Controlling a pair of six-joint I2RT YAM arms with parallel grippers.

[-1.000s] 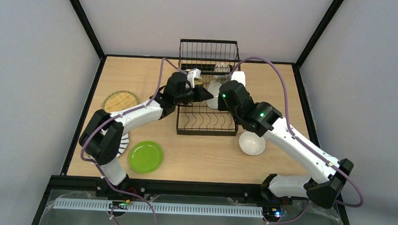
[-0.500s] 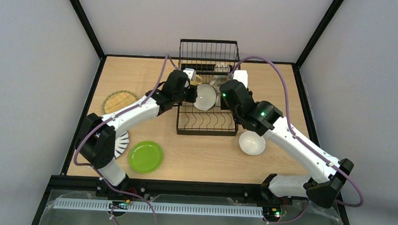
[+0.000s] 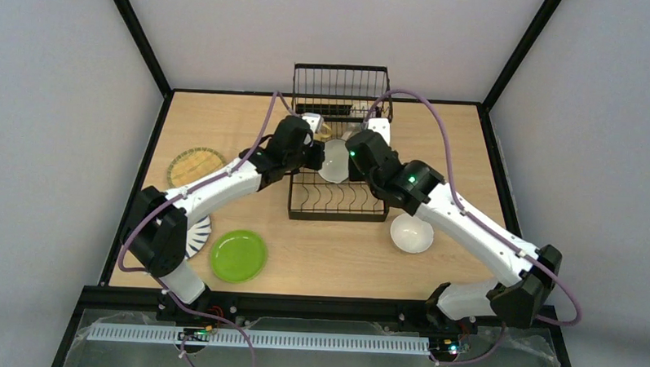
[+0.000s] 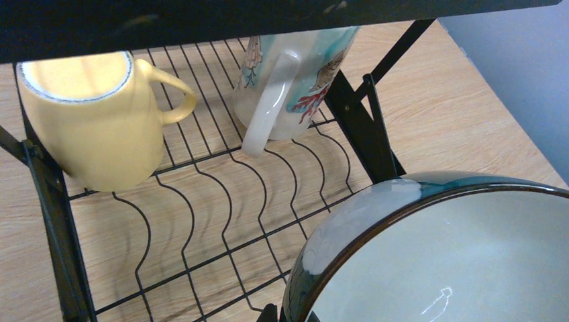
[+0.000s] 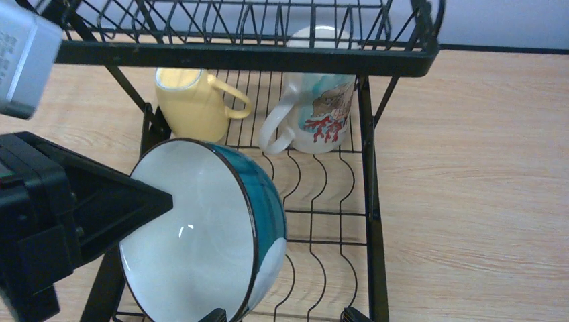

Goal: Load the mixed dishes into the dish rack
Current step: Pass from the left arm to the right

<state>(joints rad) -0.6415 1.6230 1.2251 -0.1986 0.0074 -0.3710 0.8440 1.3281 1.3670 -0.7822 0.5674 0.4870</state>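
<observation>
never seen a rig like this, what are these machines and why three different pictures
Two robot arms are bolted to a wooden table. The wide picture looks down from above; the other two come from a camera on each wrist. The left claw is shut on the rim of a blue bowl, held tilted over a black wire dish rack. The right claw is open close by. A yellow mug and a patterned mug sit in the rack. On the table: green plate, woven plate, striped plate, white bowl.

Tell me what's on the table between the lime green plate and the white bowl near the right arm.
Nothing: in the top view, only bare tabletop runs from the lime green plate to the white bowl.
</observation>
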